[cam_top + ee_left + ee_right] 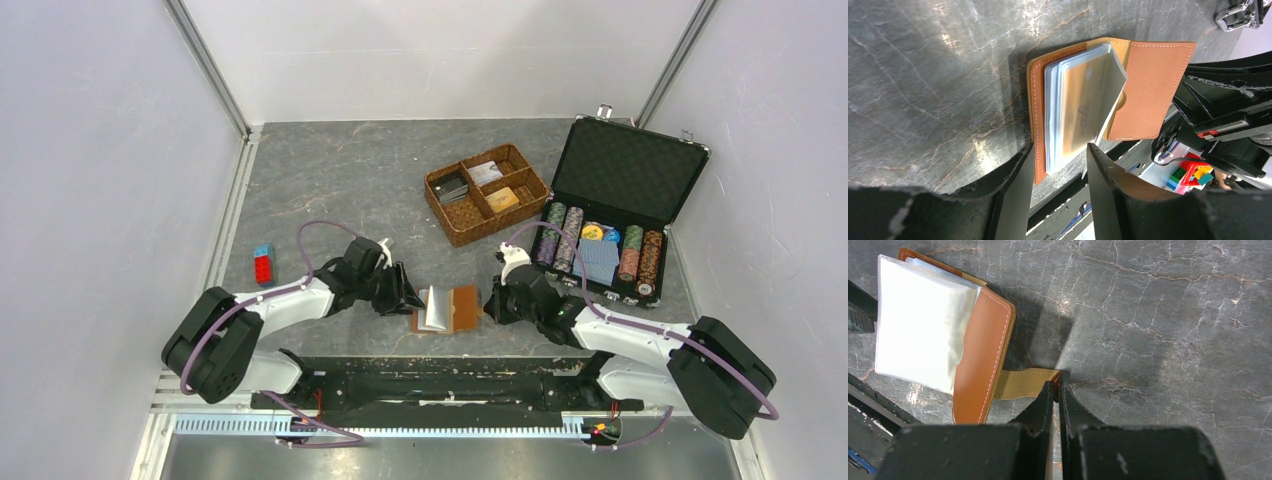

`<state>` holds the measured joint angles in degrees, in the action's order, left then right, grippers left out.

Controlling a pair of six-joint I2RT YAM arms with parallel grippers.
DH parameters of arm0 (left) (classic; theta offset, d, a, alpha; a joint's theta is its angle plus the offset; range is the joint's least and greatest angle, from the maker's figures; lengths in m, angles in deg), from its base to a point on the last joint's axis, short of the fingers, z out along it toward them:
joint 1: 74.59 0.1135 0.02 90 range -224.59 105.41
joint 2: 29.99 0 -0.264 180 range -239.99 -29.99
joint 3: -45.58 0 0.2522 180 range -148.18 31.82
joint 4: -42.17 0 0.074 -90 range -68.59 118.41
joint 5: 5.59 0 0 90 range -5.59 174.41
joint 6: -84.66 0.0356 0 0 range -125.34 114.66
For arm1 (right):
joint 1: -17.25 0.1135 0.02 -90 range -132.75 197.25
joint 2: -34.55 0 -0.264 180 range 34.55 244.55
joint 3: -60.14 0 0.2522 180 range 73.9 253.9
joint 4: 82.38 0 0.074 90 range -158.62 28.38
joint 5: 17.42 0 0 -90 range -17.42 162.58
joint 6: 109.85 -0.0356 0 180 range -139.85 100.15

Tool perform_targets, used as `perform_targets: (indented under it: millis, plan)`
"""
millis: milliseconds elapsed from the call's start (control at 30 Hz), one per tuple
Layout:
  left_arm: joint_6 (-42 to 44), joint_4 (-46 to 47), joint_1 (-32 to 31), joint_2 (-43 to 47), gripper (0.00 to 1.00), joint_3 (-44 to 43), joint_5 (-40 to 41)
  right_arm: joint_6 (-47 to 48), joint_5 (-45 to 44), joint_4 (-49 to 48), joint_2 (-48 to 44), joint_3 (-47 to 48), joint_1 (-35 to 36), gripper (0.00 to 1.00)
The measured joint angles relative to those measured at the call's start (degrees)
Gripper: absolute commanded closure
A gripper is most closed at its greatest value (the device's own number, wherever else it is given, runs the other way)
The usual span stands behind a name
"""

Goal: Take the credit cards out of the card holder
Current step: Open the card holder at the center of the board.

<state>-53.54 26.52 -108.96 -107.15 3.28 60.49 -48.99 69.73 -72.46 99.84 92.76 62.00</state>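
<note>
The tan leather card holder [466,308] lies open on the grey table between both grippers. Its pale clear sleeves [1068,107] stand up from the spine, and a golden-orange credit card [1087,102] shows through the top sleeve. My left gripper [1060,146] is partly open, and its fingers straddle the near end of the sleeve stack. In the right wrist view the card holder [980,355] has its snap tab [1023,383] stretched flat. My right gripper [1057,382] is shut on the end of that tab. Other cards are hidden inside the sleeves.
A woven brown compartment basket [487,192] stands behind the card holder. An open black case [620,160] with poker chips and a blue deck is at the right. A small red and blue block [263,264] lies at the left. The table's front rail [440,385] runs just below the card holder.
</note>
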Motion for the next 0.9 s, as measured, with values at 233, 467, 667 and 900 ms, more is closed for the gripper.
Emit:
perform_targets:
  millis: [233,467,667,900]
  plan:
    - [0.02,-2.69,-2.29,0.00,0.49,-2.47,1.40,0.00,0.11,0.02,-0.87,-0.28,0.00,1.00]
    - [0.04,-6.23,-3.65,0.85,0.41,-4.39,5.14,-0.02,0.52,-0.02,-1.57,-0.70,0.00,1.00]
    - [0.00,-7.37,-3.65,4.26,0.43,-4.39,7.52,-0.02,0.52,-0.02,-2.10,-1.01,0.00,1.00]
    - [-0.07,-6.27,-3.65,2.71,0.71,-4.52,7.39,-0.26,0.57,-0.02,-2.27,-1.11,0.00,1.00]
